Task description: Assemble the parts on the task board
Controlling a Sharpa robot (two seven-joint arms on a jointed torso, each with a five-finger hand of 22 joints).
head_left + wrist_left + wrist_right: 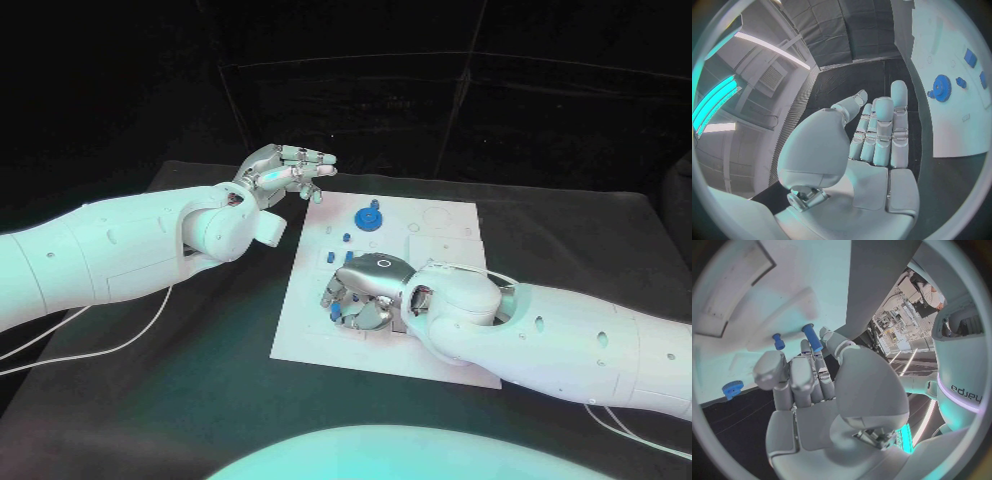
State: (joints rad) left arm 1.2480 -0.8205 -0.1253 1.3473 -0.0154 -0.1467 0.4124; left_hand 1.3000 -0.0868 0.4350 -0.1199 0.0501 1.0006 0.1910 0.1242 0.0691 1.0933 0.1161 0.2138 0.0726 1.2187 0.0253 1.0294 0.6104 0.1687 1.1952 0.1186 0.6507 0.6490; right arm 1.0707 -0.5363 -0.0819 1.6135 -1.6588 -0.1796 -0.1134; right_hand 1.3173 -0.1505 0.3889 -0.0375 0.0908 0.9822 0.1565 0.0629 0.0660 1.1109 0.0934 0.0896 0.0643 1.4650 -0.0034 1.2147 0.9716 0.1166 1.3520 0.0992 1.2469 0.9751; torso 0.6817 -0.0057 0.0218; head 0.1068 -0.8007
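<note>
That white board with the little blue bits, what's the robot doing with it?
It is fitting small blue parts into the task board. The right hand is down over the board's near half, fingers by a blue peg; whether it grips it is unclear. The left hand hovers open beyond the board's far left corner. A blue gear sits on the board.

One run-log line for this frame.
left robot hand: open, off board | right robot hand: over task board, grip unclear | blue gear: on board
</note>
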